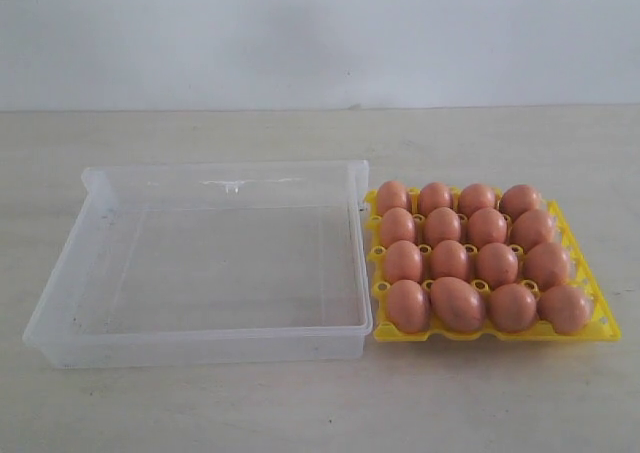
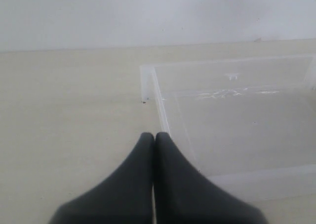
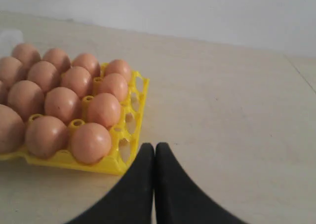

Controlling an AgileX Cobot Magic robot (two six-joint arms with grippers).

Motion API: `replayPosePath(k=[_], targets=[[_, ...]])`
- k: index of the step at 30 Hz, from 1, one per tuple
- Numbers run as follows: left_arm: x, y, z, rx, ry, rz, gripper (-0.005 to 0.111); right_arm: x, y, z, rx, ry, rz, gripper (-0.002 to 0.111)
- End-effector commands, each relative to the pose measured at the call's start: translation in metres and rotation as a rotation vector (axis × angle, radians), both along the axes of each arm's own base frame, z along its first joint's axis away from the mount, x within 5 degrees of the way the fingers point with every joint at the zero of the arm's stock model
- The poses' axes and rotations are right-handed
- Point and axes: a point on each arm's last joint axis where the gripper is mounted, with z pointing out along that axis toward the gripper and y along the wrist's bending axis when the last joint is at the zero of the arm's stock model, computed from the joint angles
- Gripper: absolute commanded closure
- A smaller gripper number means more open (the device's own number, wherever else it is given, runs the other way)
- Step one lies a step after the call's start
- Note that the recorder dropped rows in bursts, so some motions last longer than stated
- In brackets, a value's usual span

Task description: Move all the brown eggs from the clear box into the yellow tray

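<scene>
The clear box (image 1: pixel 60 263) stands on the left of the table and holds nothing. Beside it on the right sits the yellow tray (image 1: pixel 600 318), with several brown eggs (image 1: pixel 450 259) filling its cups. Neither arm shows in the exterior view. In the left wrist view my left gripper (image 2: pixel 154 135) is shut and holds nothing, just outside a corner of the clear box (image 2: pixel 160 105). In the right wrist view my right gripper (image 3: pixel 154 146) is shut and holds nothing, close to a corner of the yellow tray (image 3: pixel 129 135), with brown eggs (image 3: pixel 90 142) in it.
The pale table (image 1: pixel 320 413) runs back to a white wall (image 1: pixel 320 33). Bare tabletop lies in front of, behind and to both sides of the box and tray.
</scene>
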Motion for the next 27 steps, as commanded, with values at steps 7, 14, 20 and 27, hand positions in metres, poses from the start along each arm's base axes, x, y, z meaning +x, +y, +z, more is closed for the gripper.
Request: replayPosePath(k=[7,14,20,27], targets=[[-0.0002,-0.0005,0.0011,-0.011,-0.005,-0.005,0.111,-0.0004,-0.0048,0.0013,0.069,-0.017,-0.138,0.109],[-0.0002,-0.0006,0.0011,-0.013,-0.005,-0.005,0.111,-0.0007,-0.0076,0.0013,0.020,-0.015,-0.178,0.109],[-0.0002,-0.0006,0.0011,-0.013,-0.005,-0.005,0.111,-0.0007,-0.0076,0.0013,0.020,-0.015,-0.178,0.109],[-0.0002,-0.0007,0.0011,-0.014,-0.005,-0.006,0.111,-0.0006,-0.0077,0.0018,0.019,-0.021,-0.179,0.109]])
